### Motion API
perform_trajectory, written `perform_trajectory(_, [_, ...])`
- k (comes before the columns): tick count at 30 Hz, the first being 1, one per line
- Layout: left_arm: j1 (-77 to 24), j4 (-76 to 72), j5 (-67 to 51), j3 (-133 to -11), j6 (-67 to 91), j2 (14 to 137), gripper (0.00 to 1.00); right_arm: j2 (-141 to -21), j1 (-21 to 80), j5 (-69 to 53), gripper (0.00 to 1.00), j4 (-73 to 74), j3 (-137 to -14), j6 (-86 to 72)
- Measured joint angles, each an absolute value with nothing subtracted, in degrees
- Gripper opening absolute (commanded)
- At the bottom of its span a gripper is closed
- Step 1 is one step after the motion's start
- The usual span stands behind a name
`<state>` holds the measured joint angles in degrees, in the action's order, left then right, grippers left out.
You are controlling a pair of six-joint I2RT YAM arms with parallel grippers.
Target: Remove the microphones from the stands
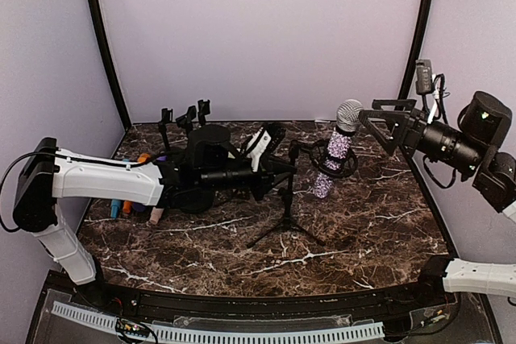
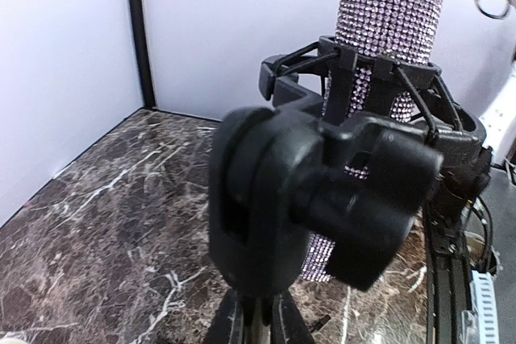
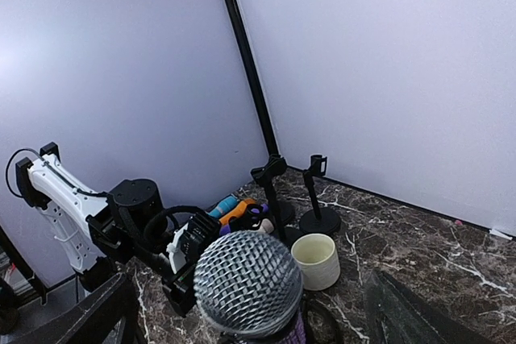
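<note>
The microphone has a silver mesh head and a glittery purple body. It stands tilted in the black shock mount of a tripod stand at mid-table. My left gripper is shut on the stand's pole just below the clamp joint. In the left wrist view the fingers squeeze the thin pole under the big black knob, and the microphone rises behind. My right gripper is open at the microphone's head. In the right wrist view the head sits between the spread fingers, which do not touch it.
Spare black stands line the back left. Coloured microphones lie beside the left arm. A white cup and two round-based stands sit behind the microphone. Pale walls close the table's back and sides.
</note>
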<state>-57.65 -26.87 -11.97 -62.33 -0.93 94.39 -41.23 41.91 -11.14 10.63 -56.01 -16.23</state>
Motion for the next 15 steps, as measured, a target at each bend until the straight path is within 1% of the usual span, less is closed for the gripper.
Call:
perform_trajectory(10, [-61.4, -30.9, 13.4, -63.0, 6.1, 96.8, 0.0, -38.2, 41.9, -6.0, 0.99, 10.5, -53.7, -17.0])
perform_trajectory(15, [-62.8, -31.1, 19.8, -64.9, 9.5, 98.7, 0.0, -38.2, 41.9, -4.3, 0.99, 10.7, -52.8, -17.3])
